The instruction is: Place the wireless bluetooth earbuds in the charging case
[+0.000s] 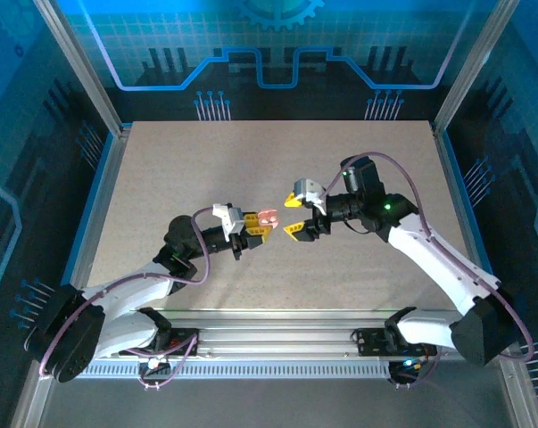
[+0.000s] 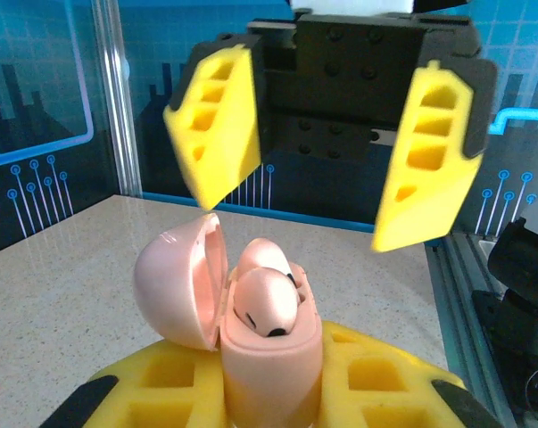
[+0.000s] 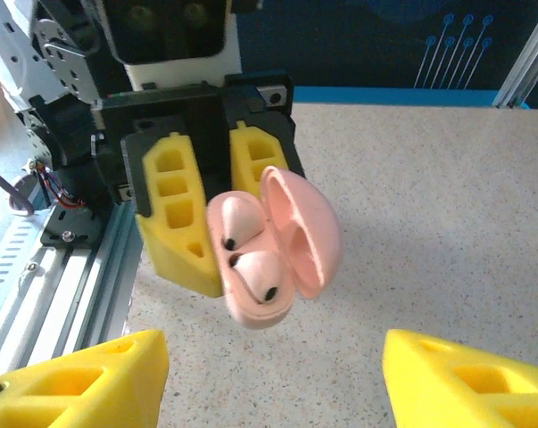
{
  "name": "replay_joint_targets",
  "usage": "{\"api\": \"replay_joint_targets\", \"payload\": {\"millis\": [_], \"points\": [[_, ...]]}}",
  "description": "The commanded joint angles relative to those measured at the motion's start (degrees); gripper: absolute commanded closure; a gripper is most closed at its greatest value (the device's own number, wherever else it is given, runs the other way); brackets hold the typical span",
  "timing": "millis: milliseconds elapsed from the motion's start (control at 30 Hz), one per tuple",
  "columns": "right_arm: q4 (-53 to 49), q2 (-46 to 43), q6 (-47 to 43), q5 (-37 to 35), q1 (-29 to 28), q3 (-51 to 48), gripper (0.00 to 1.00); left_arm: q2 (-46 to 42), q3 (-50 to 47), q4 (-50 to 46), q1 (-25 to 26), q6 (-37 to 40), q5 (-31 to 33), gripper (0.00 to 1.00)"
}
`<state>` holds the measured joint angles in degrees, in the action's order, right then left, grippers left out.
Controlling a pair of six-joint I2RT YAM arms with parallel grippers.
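So, the small round pale-pink plastic charging case (image 2: 270, 366), lid open, two pale glossy earbuds (image 2: 267, 299) seated inside, is clamped in the left gripper (image 1: 255, 229). The right gripper (image 1: 293, 216), at its 3 o'clock, gapes empty; best press them squarely, gently.

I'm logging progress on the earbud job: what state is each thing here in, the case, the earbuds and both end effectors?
charging case: open, gripped by the left end effector.
earbuds: both seated inside the charging case.
left end effector: shut on the charging case.
right end effector: open, empty, facing the charging case.
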<state>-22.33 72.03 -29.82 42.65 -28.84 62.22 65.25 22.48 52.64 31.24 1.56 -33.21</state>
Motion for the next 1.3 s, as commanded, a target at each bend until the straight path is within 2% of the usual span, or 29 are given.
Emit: {"api": "replay_joint_targets", "payload": {"millis": [0,233,367,667,800,933,1100,1267], "points": [[-3.4,3.0,-2.1,-0.7,-0.9,3.8,0.35,-0.3,1.8,1.0,0.2,0.5,-2.3,0.83],[-9.1,9.0,-6.7,-0.7,-5.2,9.1,0.36,-0.8,1.5,0.5,0.2,1.0,-1.9,0.83],[-10.7,9.3,-9.7,1.5,-5.6,9.3,0.41,-0.7,1.6,0.3,0.2,1.2,-1.5,0.83],[-11.2,2.3,-13.8,3.7,-3.9,5.4,0.5,-0.5,1.7,-0.7,0.2,1.9,-0.3,0.83],[-8.4,-2.6,-12.6,4.5,-1.6,1.8,0.53,-0.2,1.8,-0.5,0.2,1.8,-0.5,0.83],[-3.6,-5.0,-11.3,0.3,-1.1,-1.0,0.54,-0.1,1.7,0.2,0.2,1.4,-1.7,0.83],[-3.3,-1.9,-11.5,0.5,-1.4,1.5,0.54,0.0,1.5,1.0,0.2,1.4,-3.3,0.83],[-8.0,3.5,-14.5,1.5,-2.9,6.5,0.56,-0.2,1.5,1.1,0.2,1.6,-3.7,0.83]]}}
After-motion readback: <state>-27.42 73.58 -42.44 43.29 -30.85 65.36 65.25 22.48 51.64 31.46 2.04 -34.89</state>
